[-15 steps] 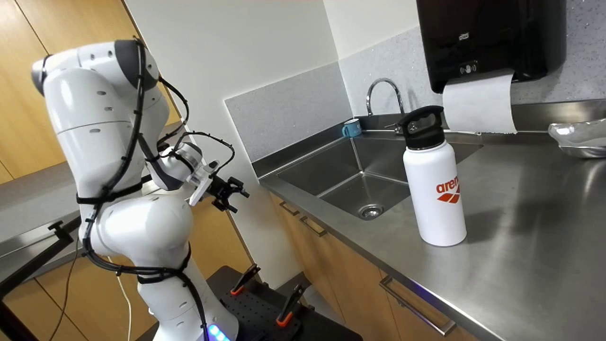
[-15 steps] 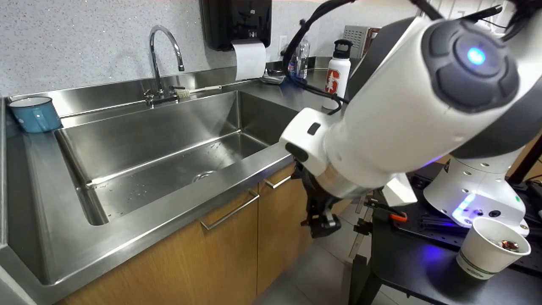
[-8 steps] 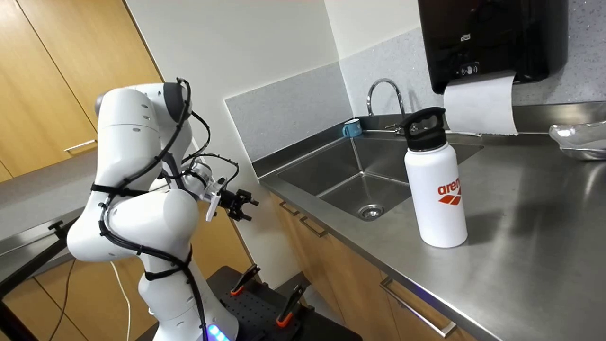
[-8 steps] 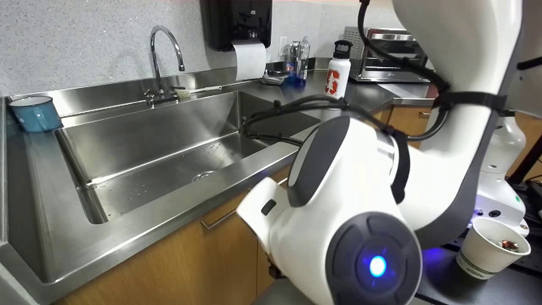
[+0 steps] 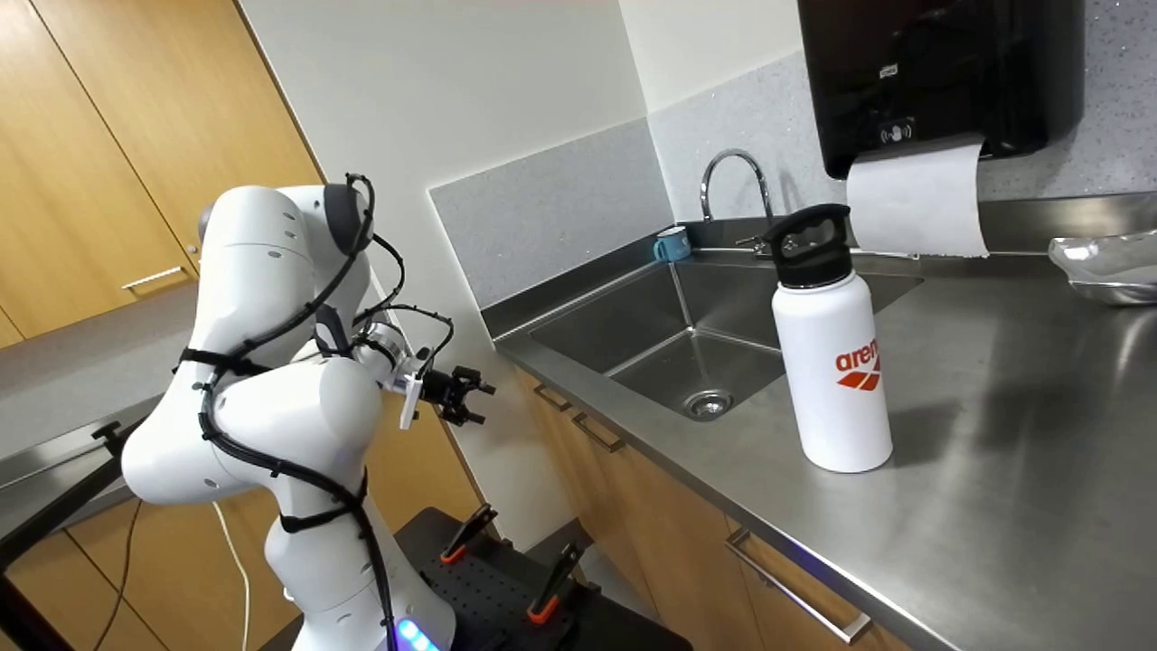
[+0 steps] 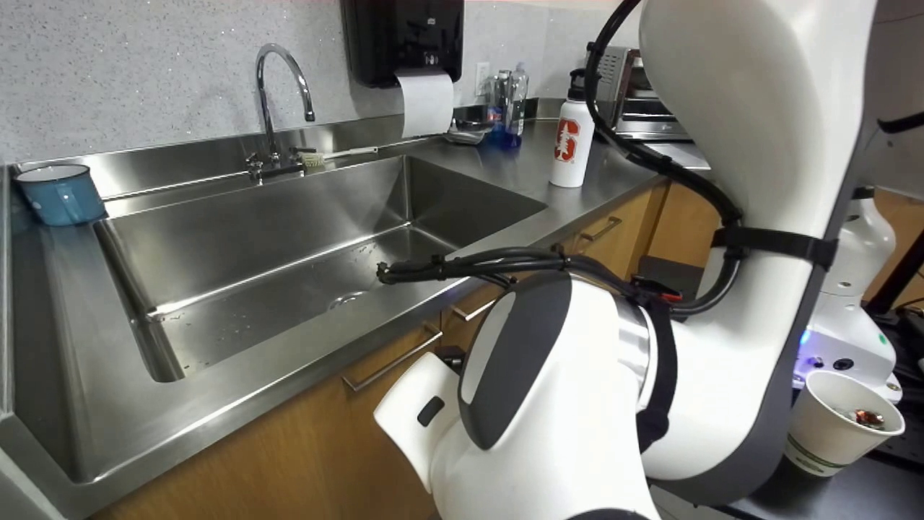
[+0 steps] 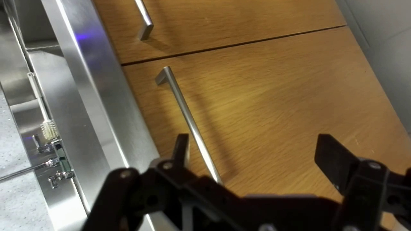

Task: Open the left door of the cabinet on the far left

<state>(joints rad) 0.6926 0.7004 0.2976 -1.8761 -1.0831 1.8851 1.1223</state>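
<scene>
Tall wooden cabinet (image 5: 172,108), upper left in an exterior view, partly behind the arm (image 5: 253,289); apparently shut, from the little visible, with bar handle (image 5: 152,278) untouched. In the wrist view, parted fingers (image 7: 335,158) facing a low sink-cabinet door (image 7: 276,106). Judged as not begun, with reach, grip and pull left.

Honey-coloured cabinet (image 5: 181,99): cut off by the top and left edges in an exterior view, partly behind my arm (image 5: 289,416).
Sink-door handle (image 7: 193,126): lower end hidden by my jaws in the wrist view.
Jaws: blurred; I lose part of them at that view's bottom edge.
Oven (image 6: 650,112): partly behind my arm.
Paper cup (image 6: 830,426): too small to tell what it holds.
</scene>
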